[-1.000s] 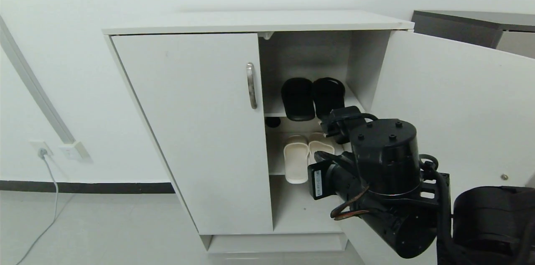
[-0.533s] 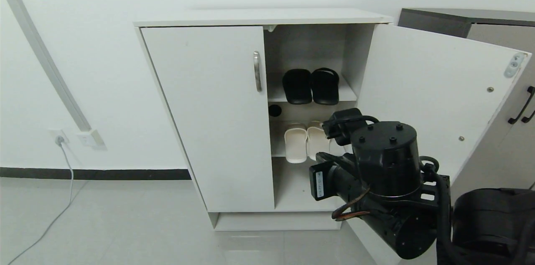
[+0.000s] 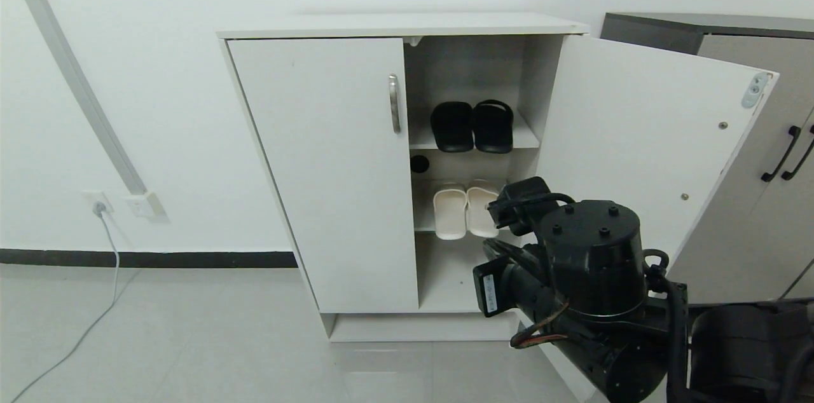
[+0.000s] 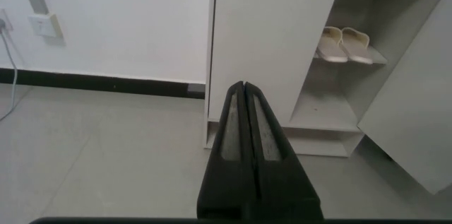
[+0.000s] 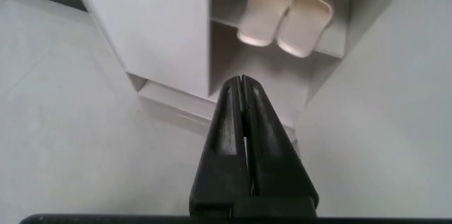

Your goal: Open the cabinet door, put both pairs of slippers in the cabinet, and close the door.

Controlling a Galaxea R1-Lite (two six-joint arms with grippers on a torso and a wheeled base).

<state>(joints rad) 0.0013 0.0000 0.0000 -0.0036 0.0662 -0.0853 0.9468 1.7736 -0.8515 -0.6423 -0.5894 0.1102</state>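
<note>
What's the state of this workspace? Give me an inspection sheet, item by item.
Surface: pale tiled floor; cabinet stands on it.
Job's things: right door open, left door shut; black slippers on upper shelf, white slippers on middle shelf.
Clutter: small dark round object under upper shelf, cannot tell what.
Grippers: left gripper shut, empty; right gripper shut, empty.
Cables: grey cord from wall socket down across floor.
Surroundings: white wall; grey cabinet to the right.

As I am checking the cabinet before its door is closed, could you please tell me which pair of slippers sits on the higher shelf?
The black pair; it rests one level above the white pair.
</note>
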